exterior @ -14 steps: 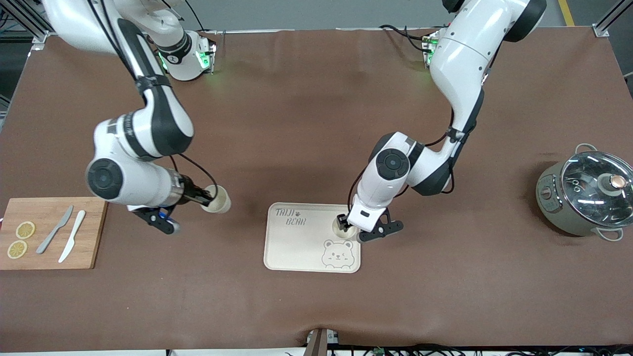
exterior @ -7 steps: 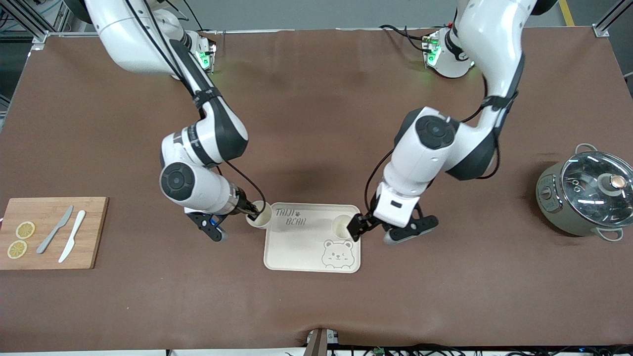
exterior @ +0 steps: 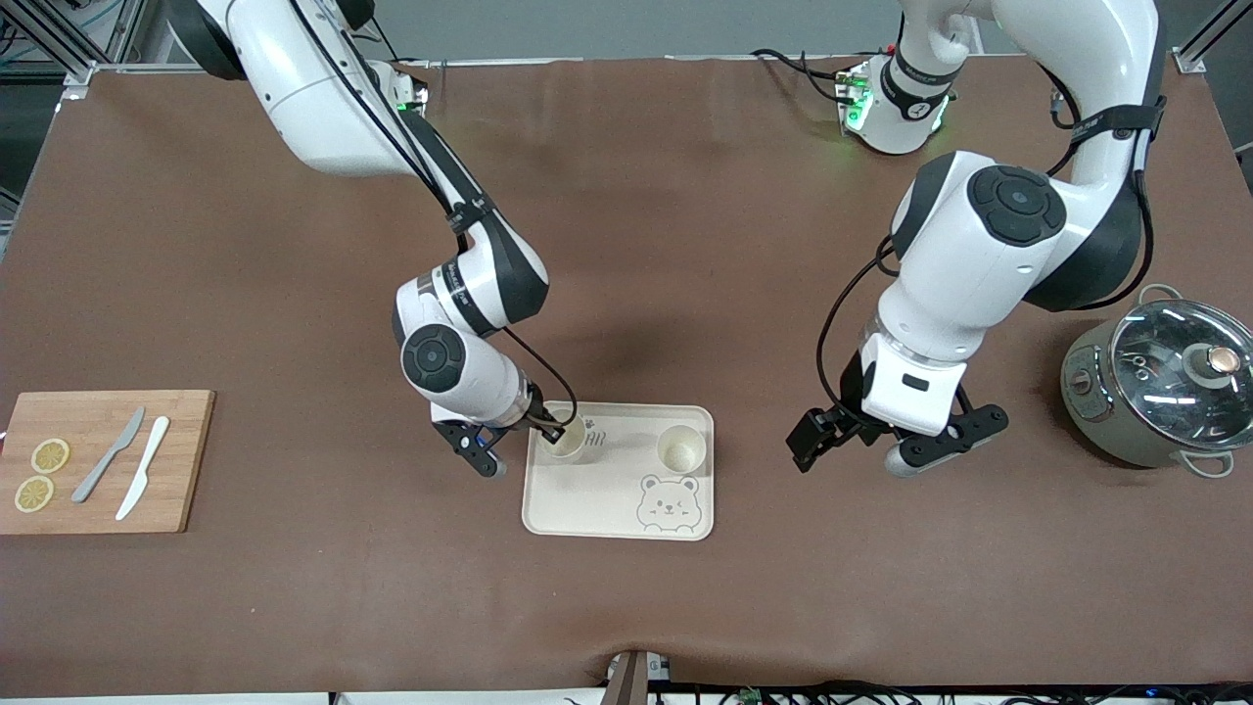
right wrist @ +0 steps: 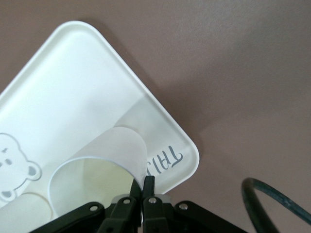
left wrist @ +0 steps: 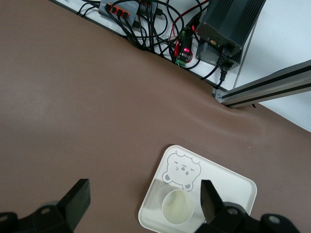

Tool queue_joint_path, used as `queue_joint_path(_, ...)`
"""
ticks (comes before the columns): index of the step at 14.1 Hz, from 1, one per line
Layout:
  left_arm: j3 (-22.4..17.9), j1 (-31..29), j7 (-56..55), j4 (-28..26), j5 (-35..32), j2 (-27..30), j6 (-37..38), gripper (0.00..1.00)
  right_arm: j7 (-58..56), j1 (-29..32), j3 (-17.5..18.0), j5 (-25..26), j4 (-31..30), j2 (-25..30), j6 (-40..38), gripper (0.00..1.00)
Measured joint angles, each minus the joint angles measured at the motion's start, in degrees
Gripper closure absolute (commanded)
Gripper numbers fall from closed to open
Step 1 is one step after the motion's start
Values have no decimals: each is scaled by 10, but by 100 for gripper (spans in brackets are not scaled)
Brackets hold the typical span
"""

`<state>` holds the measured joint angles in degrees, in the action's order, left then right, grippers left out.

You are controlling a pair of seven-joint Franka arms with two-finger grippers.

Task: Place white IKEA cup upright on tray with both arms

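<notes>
The cream tray (exterior: 602, 501) with bear drawing lies mid-table. One white cup (exterior: 682, 449) stands upright on it, free of both grippers. My right gripper (exterior: 555, 428) is shut on the rim of a second white cup (exterior: 568, 443), held upright over the tray's lettered corner; I cannot tell if it touches the tray. The right wrist view shows the fingers (right wrist: 148, 187) pinching that cup's wall (right wrist: 104, 155) over the tray (right wrist: 73, 82). My left gripper (exterior: 805, 446) is open and empty, over bare table toward the left arm's end. The left wrist view shows tray (left wrist: 228, 182) and standing cup (left wrist: 178, 207).
A wooden cutting board (exterior: 176, 490) with lemon slices (exterior: 49, 455) and two knives (exterior: 143, 480) lies at the right arm's end. A pot with a glass lid (exterior: 1165, 382) stands at the left arm's end.
My right arm carried its cup from beside the cutting board to over the tray. My left gripper let go of the other cup and drew back off the tray toward the left arm's end.
</notes>
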<state>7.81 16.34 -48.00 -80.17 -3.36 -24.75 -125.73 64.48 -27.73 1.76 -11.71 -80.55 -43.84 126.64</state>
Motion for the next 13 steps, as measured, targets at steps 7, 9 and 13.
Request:
queue_joint_path(7,-5,-46,13,0,0,40,59,0,0,0,-5,0,12,-5,1,0)
queue_joint_path(9,-5,-58,26,0,0,61,85,0,0,0,-5,0,28,0,-8,0)
queue_joint_path(13,-7,-102,92,0,0,101,148,0,0,6,-11,1,48,39,-72,0)
